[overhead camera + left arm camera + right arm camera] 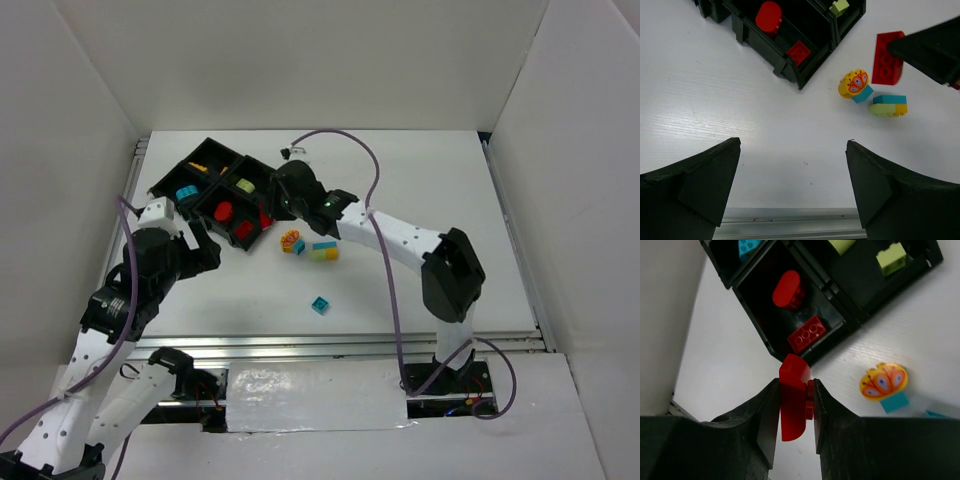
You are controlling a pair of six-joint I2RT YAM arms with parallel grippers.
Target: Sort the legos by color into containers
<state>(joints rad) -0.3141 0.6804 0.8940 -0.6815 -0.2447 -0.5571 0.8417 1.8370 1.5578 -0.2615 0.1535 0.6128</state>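
Observation:
My right gripper (796,382) is shut on a red brick (792,400), held on edge well above the table beside the near corner of the black tray (754,320). The left wrist view shows this brick (886,57) too. The nearest compartment holds a red rounded piece (788,289) and a red brick (807,334). Another holds pale green bricks (891,258). My left gripper (792,145) is open and empty over bare table, near side of the tray (800,80). From above, the right gripper (272,212) is at the tray's right side and the left gripper (205,255) is below the tray.
A yellow round piece on a teal brick (291,242) and a teal, green and yellow brick (324,250) lie right of the tray (160,185). A teal brick (321,305) lies nearer the front. A metal rail (790,222) runs along the near edge. White walls enclose the table.

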